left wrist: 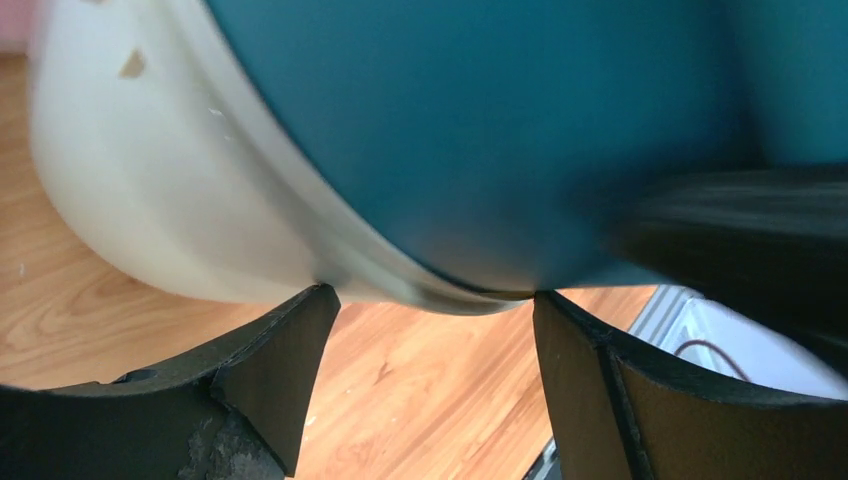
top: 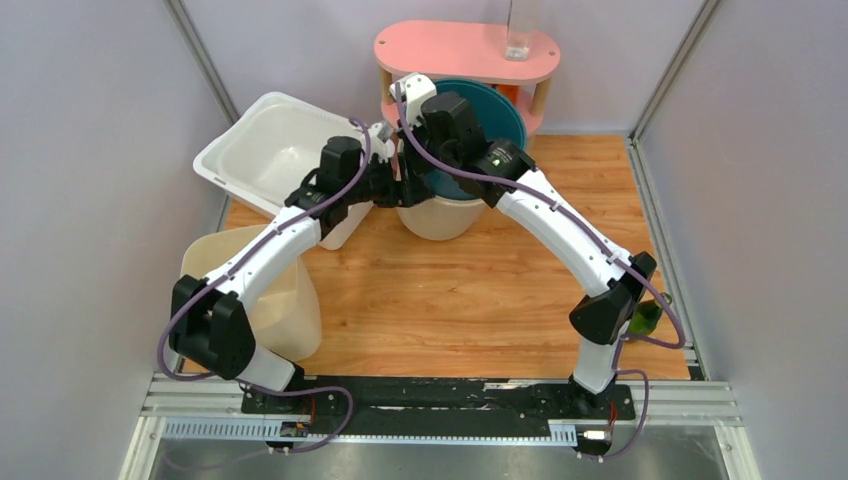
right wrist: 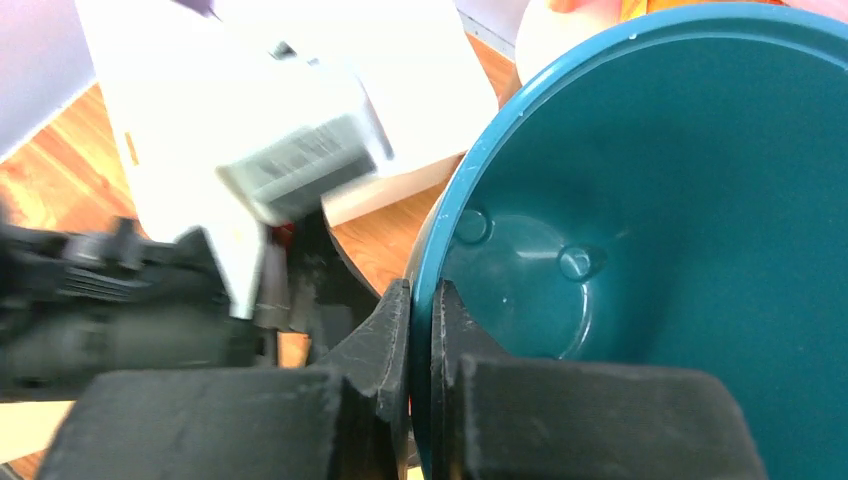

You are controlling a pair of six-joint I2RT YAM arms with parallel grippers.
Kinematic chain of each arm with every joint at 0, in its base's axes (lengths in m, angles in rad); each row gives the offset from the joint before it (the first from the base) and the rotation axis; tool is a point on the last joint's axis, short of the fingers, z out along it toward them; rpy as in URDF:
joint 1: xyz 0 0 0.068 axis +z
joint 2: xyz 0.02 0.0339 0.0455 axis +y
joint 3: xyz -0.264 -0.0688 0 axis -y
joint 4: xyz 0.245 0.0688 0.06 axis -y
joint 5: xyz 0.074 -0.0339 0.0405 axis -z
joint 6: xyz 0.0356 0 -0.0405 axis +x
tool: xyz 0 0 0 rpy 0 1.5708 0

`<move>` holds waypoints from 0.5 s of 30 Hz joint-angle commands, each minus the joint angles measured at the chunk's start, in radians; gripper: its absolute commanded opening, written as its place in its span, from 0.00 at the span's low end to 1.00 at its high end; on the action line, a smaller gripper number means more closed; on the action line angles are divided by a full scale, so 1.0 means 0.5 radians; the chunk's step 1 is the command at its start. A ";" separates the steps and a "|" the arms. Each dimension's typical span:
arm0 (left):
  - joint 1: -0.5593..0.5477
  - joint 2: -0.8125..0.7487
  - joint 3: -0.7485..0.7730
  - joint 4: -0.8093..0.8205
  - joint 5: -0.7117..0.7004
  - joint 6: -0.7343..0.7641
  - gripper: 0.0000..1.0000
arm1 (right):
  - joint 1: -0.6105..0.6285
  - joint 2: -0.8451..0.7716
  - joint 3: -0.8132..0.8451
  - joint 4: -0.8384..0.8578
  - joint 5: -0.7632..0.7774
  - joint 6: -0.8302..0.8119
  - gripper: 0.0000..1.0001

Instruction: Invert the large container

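Note:
A large teal container is tilted, its mouth facing up and toward the back right. Its lower part rests in a cream bowl on the wooden floor. My right gripper is shut on the teal container's left rim; in the right wrist view the fingers pinch the rim, with the teal inside to their right. My left gripper is open beside the bowl. In the left wrist view its fingertips touch the underside where the cream bowl meets the teal wall.
A white rectangular tub leans at the back left. A cream bin stands by the left arm's base. A pink stand with a clear glass is right behind the teal container. A green object lies at the right edge.

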 commanded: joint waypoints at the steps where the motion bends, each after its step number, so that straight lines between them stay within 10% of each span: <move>1: -0.017 0.258 -0.074 -0.105 -0.546 0.180 0.83 | 0.173 -0.201 0.343 0.672 -0.425 0.209 0.00; 15: 0.016 -0.005 -0.230 -0.125 -0.413 0.294 0.89 | 0.181 -0.438 0.456 0.579 -0.343 -0.478 0.00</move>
